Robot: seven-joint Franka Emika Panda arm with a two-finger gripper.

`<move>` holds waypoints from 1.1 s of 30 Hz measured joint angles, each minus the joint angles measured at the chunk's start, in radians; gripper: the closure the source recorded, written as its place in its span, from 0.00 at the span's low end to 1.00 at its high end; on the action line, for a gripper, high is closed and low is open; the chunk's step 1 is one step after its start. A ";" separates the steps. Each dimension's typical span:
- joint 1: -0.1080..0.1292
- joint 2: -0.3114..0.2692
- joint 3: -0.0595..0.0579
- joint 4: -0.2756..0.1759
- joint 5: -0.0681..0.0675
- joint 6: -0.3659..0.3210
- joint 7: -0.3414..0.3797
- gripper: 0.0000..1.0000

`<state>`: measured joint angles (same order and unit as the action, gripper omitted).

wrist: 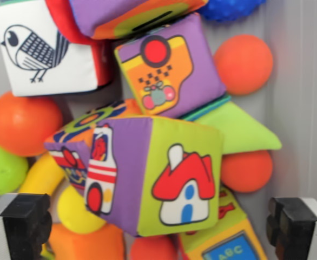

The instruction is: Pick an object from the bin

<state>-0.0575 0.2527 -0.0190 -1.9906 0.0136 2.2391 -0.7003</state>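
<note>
The wrist view looks straight down into a bin packed with soft toys. A cloth cube point(158, 176) with a red house on a green face and a fire truck on a purple face lies in the middle, directly between my two black fingertips point(26, 222). My gripper point(158, 225) is open, its fingers standing apart at the lower left and lower right, with nothing held. Behind it rests a purple cube point(169, 70) with a red dot. A white cube with a bird point(42, 49) lies at the upper left.
Orange balls point(244, 64) point(23, 122) point(246, 170), a green ball point(1, 169), a blue bumpy ball point(231, 8), a green cloth wedge point(239, 130) and an ABC block point(231, 246) crowd around. The bin's grey wall point(304, 97) runs down the wrist view's right.
</note>
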 joint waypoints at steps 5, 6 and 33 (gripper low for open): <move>-0.002 0.009 0.000 -0.002 -0.003 0.009 -0.066 0.00; -0.003 0.011 0.000 -0.002 -0.003 0.011 -0.075 0.00; -0.003 0.150 0.000 -0.044 -0.003 0.191 -0.088 0.00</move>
<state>-0.0606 0.4022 -0.0190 -2.0347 0.0109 2.4297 -0.7878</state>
